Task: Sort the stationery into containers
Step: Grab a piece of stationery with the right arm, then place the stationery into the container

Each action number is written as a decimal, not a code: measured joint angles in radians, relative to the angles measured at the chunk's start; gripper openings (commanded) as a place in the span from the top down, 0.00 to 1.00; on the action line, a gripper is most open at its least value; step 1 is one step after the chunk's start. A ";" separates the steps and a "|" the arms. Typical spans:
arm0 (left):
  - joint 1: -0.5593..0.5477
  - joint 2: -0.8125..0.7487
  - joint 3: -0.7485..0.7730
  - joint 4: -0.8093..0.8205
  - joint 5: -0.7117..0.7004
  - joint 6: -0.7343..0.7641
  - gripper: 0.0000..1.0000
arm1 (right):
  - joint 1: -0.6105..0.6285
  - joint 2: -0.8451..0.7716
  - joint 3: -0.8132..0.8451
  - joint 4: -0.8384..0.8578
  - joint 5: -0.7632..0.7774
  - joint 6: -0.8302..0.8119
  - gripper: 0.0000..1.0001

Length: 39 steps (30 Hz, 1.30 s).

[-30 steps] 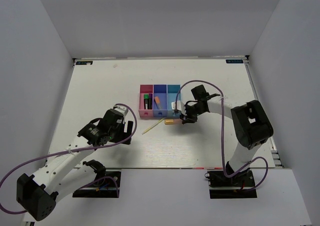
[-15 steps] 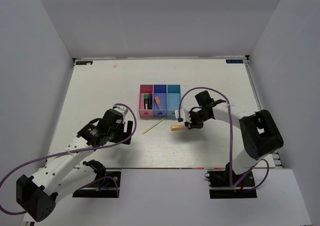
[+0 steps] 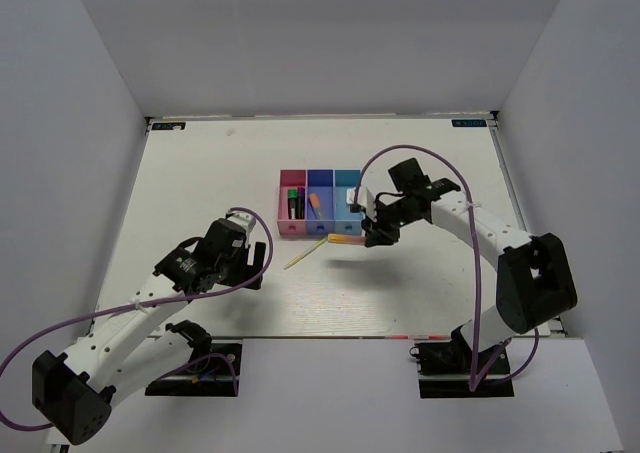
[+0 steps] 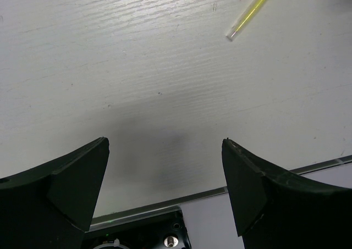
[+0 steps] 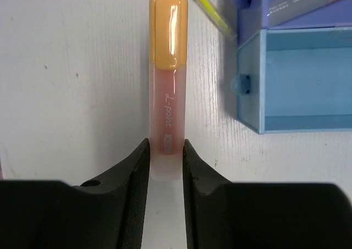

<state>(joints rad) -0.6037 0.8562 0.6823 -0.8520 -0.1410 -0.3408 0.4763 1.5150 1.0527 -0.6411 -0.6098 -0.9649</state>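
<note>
Here the right pincer [image 5: 165, 153] is clamped on the orange highlighter [image 5: 168, 67], whose long axis runs up the frame, cap foremost. The light blue bin [image 5: 308, 122] lies upper right. The left pincer [image 4: 165, 144] hangs apart, farther off.

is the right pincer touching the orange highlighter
Touching. The right wrist view shows the right pincer closed on the orange highlighter, both fingers pressed against its barrel with no gap.
</note>
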 measured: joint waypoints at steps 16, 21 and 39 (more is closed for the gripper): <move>0.000 0.001 0.000 0.000 0.000 0.000 0.07 | 0.092 0.241 0.357 0.270 0.170 0.763 1.00; 0.000 0.002 0.000 0.000 0.000 0.000 0.07 | 0.110 0.283 0.359 0.299 0.324 0.929 1.00; 0.000 0.002 0.000 0.000 0.000 0.000 0.07 | 0.145 0.347 0.424 0.292 0.469 1.225 0.91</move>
<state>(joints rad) -0.6037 0.8585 0.6823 -0.8520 -0.1413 -0.3405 0.6209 1.8622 1.4765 -0.3492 -0.1406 0.2596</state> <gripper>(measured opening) 0.931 0.295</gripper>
